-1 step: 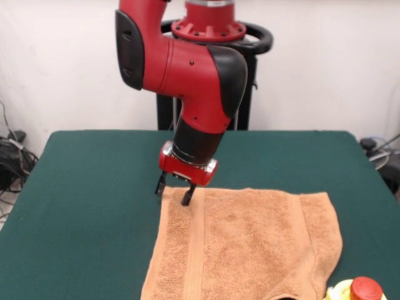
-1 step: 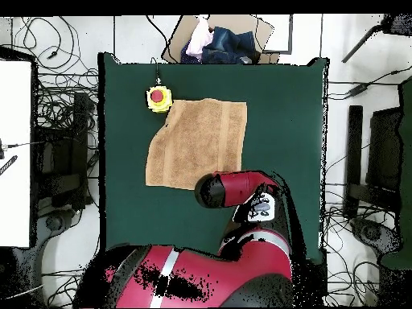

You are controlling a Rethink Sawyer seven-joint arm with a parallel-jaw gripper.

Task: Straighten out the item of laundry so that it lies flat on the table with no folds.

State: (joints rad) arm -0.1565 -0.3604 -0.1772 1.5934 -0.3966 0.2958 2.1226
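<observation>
Start from the gripper (image 1: pixel 174 191): in the front view its two black fingers stand a little apart, released, with nothing between them. One tip is touching or almost touching the towel (image 1: pixel 250 244) at its far left corner, and the other tip hangs just outside the cloth edge, over the table (image 1: pixel 81 206). So the corner lies directly under the jaws, and all the rest of the towel extends from there toward the near side and to the right.

You see the towel nearly flat on the green table, with one woven band running near to far just beside the left edge. The right edge is not straight; in the front view it bends inward toward the near right corner, and I judge a fold or a pulled corner remains there. In the overhead view the arm (image 2: pixel 233 193) covers one corner of the cloth.

The arm comes down steeply, with the wrist tilted slightly left. A yellow box with a red button (image 1: pixel 359 290) sits just beside the near right corner; keep away from it.
</observation>
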